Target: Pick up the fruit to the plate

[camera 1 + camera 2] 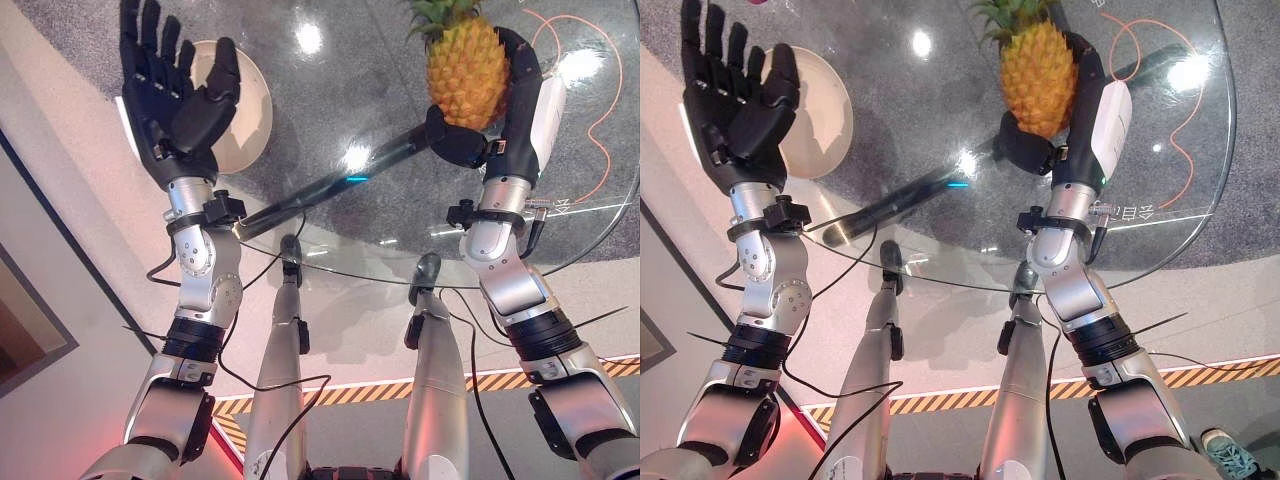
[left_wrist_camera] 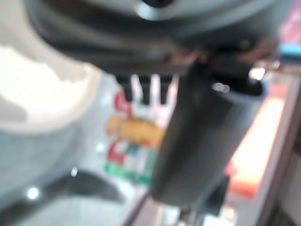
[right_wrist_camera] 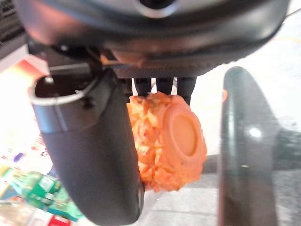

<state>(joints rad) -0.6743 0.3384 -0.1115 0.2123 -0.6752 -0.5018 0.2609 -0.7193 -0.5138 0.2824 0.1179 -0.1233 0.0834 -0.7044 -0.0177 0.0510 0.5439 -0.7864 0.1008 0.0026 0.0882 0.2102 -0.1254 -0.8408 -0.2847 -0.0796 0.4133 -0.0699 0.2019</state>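
A yellow-orange pineapple [image 1: 467, 72] with a green crown is held upright above the round glass table [image 1: 400, 190], with my right hand [image 1: 520, 110] shut on it, fingers and thumb wrapped round its body. Its orange base [image 3: 176, 136] appears in the right wrist view between thumb and fingers. A cream plate [image 1: 245, 100] lies on the table at the left. Over the plate's near edge my left hand [image 1: 175, 85] is raised, palm up, fingers straight and spread, holding nothing. The plate [image 2: 37, 94] also appears past the left thumb.
An orange cable [image 1: 590, 110] loops under the glass at the far right. A dark bar [image 1: 330, 180] runs diagonally beneath the table top. A black-and-yellow striped line [image 1: 480, 382] crosses the floor near the table's front edge.
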